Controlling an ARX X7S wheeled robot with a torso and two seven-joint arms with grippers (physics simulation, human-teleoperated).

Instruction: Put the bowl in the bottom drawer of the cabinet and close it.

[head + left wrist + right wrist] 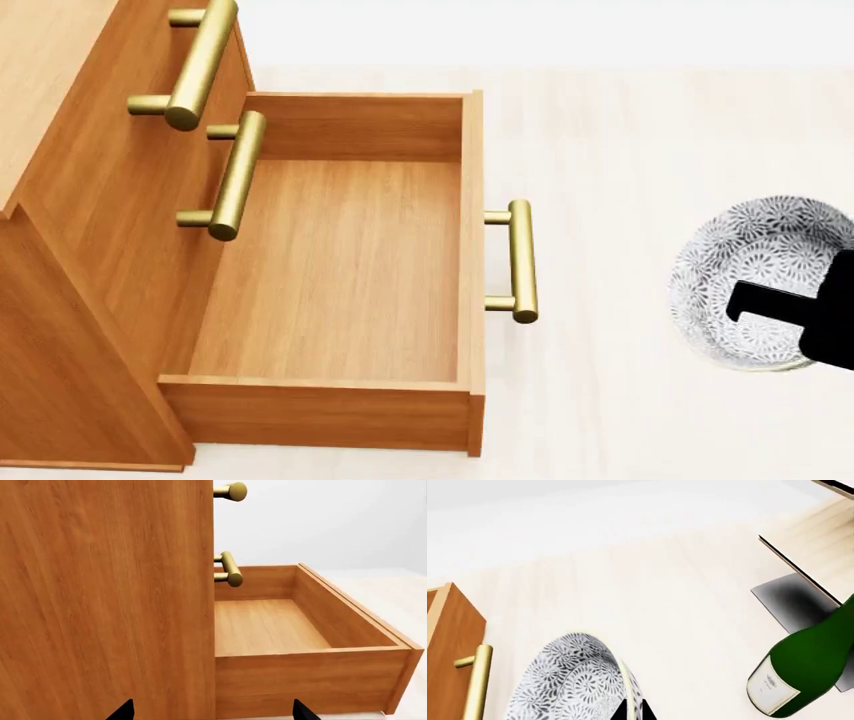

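Patterned bowl (747, 262) held up by right gripper; bottom drawer (350, 262) open, empty; cabinet (80, 200) upright

bottom drawer (334, 260) open, empty | bowl (754, 285) R of it, apart | right gripper (801, 315) on rim

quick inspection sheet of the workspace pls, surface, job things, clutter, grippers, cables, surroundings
surface: pale wood-grain top, bare between drawer and bowl.
job's things: cabinet at the head view's left; bottom drawer pulled open and empty, its brass handle facing the bowl; bowl outside the drawer, at the head view's right.
clutter: green bottle and a pale rack with a dark base, both seen only in the right wrist view.
grippers: right gripper holding the bowl up by its rim; left gripper low beside the cabinet's side, fingertips apart, holding nothing.
cables: nothing seen.
surroundings: plain light backdrop, nothing else seen.
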